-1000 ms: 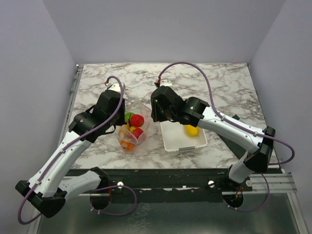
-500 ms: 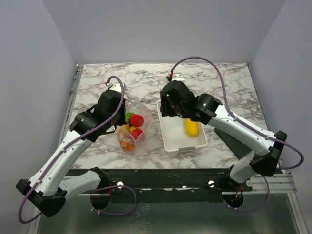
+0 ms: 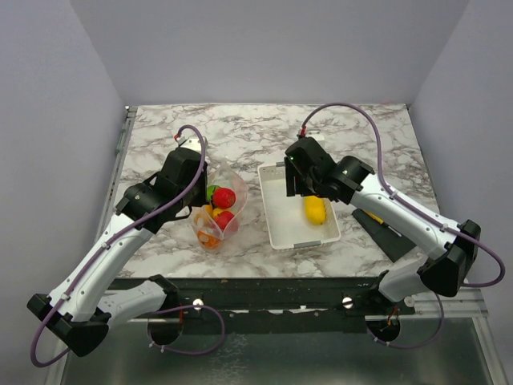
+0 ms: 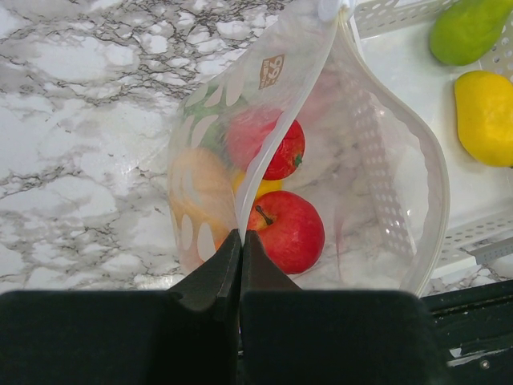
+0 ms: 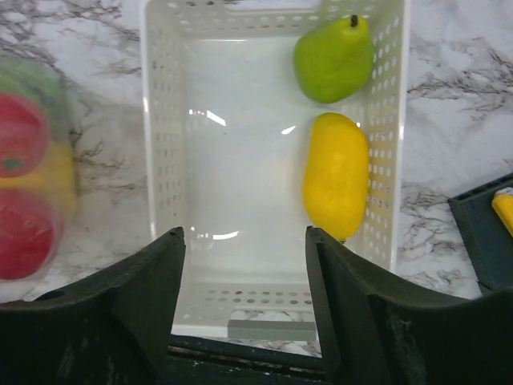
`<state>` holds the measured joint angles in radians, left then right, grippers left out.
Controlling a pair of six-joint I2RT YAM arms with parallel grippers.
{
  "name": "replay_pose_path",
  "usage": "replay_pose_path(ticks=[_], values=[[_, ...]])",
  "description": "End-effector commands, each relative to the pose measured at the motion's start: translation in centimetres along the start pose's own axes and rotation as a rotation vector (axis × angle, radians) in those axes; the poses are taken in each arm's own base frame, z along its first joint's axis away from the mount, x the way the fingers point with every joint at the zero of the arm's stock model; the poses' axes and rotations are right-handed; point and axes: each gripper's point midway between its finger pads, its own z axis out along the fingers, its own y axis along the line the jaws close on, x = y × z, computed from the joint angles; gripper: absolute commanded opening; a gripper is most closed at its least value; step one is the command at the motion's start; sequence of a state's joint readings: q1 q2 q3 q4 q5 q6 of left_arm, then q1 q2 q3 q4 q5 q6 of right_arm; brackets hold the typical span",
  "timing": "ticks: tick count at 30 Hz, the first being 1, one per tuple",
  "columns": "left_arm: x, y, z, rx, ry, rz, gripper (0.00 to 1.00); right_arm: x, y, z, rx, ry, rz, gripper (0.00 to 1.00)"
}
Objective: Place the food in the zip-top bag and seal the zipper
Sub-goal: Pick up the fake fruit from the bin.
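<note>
The zip-top bag [image 3: 218, 210] stands open-mouthed on the marble, left of the white basket [image 3: 276, 233]. Inside it lie red fruits [image 4: 288, 231], a yellow one and an orange one [image 3: 208, 237]. My left gripper [image 4: 240, 237] is shut on the bag's rim, where the zipper [image 4: 280, 120] strip runs. The strip's two sides are spread apart. My right gripper [image 5: 244, 233] is open and empty above the basket [image 5: 152, 120]. In the basket lie a green pear [image 5: 333, 56] and a yellow fruit [image 5: 335, 175], both ahead and to the right of the fingers.
A dark flat tray [image 3: 389, 233] sits on the table right of the basket, with a small yellow piece [image 5: 503, 208] on it. The table's near edge runs just below the bag and basket. Grey walls stand close on both sides.
My right arm has swung right, from beside the bag's mouth to over the basket, and its jaws have opened wider. The left arm and bag have stayed put.
</note>
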<state>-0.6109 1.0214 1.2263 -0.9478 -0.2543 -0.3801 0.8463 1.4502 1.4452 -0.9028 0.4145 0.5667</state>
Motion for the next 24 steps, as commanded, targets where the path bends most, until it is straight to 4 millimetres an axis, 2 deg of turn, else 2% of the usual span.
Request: replay_pose_path(ticks=[1,12,19,24], values=[[0.1,0.0,0.2,0.001,-0.002,0.002,0.0,1.3,-2.7,1.3,0.099,0.035,-0.017,0.69],[0.2,0.2,0.0,-0.006,-0.004,0.001,0.0,5.5,-4.9,6.0,0.24,0.181,-0.084,0.74],[0.4,0.3,0.0,-0.005,-0.003,0.003,0.0,6.5,-6.4,8.1,0.346,0.22,-0.115,0.78],[0.4,0.4,0.0,-0.011,-0.002,0.003,0.0,7.3,-7.0,9.4,0.38,0.25,-0.123,0.86]])
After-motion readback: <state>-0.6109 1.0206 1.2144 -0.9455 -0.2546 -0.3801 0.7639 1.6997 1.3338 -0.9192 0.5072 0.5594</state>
